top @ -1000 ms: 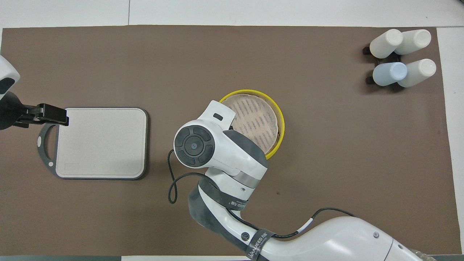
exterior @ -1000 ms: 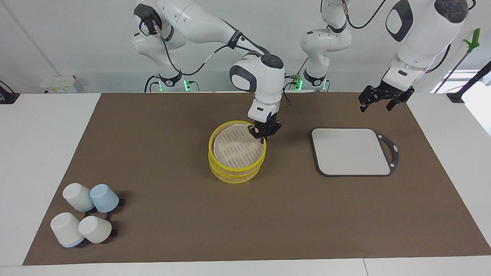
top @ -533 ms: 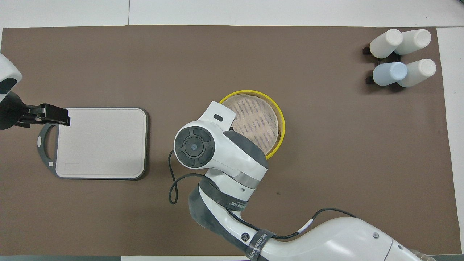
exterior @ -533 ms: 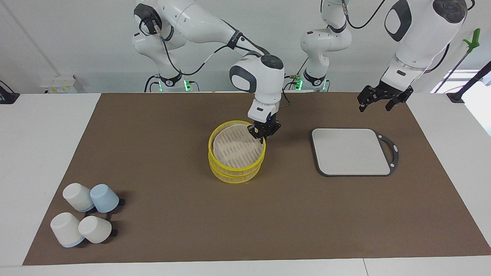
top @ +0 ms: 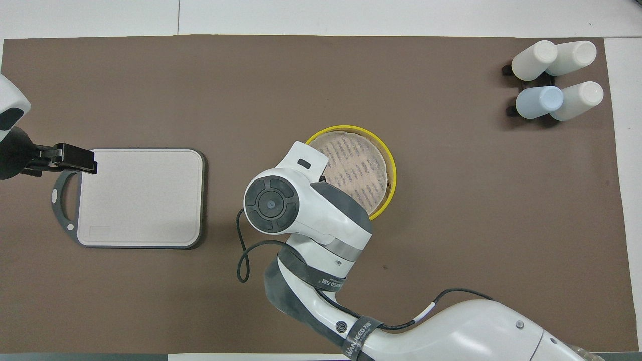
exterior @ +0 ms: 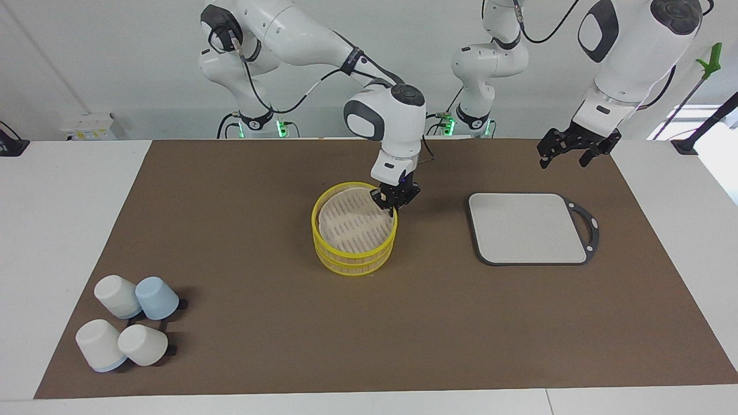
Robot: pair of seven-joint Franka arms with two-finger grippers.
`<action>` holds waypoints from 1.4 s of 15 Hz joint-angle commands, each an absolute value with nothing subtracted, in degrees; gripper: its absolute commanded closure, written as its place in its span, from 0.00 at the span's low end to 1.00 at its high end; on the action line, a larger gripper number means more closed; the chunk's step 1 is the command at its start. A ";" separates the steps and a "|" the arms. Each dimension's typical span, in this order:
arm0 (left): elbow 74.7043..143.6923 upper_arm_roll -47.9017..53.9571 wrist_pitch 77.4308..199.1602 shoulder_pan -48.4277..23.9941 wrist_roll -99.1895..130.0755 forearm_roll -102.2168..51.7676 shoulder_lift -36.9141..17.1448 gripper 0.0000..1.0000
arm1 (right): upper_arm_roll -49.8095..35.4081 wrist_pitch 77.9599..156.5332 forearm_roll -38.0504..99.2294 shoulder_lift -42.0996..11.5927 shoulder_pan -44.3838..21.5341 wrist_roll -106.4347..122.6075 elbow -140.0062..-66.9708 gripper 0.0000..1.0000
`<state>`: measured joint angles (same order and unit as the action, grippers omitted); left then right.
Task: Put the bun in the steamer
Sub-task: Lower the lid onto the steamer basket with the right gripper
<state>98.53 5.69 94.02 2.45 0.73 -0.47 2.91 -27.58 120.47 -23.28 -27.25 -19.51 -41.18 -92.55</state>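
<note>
1. Looking for the bun, I can't find it. The pale slatted floor of the steamer (exterior: 351, 262) shows nothing on it, so the bun is either hidden at the gripper or under the arm.
2. The steamer, two yellow tiers stacked, stands mid-mat where either arm can reach it, top tier uncovered to take the bun.
3. The right gripper (exterior: 394, 200) is down at the steamer's rim, on the side nearer the robots and toward the left arm's end. It may be touching the rim. Whether it is spread, pressed together or pinching something, I cannot tell.
4. The right arm arches over from its base with the wrist pointed straight down, which suits a drop into the basket.
5. The left gripper (exterior: 568, 153) waits spread and empty, hanging over the handle end of the grey board (exterior: 527, 227), which lies beside the steamer toward the left arm's end.
6. Four upturned cups (exterior: 130, 328) sit farther from the robots than the steamer, toward the right arm's end.
</note>
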 commanded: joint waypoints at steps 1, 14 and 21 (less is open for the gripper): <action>99.67 5.10 94.66 1.85 0.09 -1.23 4.22 0.00 | -28.12 122.70 -24.08 -25.23 -18.54 -42.01 -95.19 1.00; 99.58 5.18 94.66 1.85 0.09 -1.23 4.13 0.00 | -28.12 122.43 -23.64 -25.14 -18.02 -43.86 -95.54 0.21; 99.58 5.19 94.48 1.85 0.18 -1.23 4.13 0.00 | -28.21 118.49 -23.29 -23.82 -15.04 -42.98 -92.56 0.00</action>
<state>98.53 5.72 94.04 2.44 0.73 -0.47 2.91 -27.52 120.40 -23.28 -25.88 -17.86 -42.41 -92.95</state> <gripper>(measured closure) 0.000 0.119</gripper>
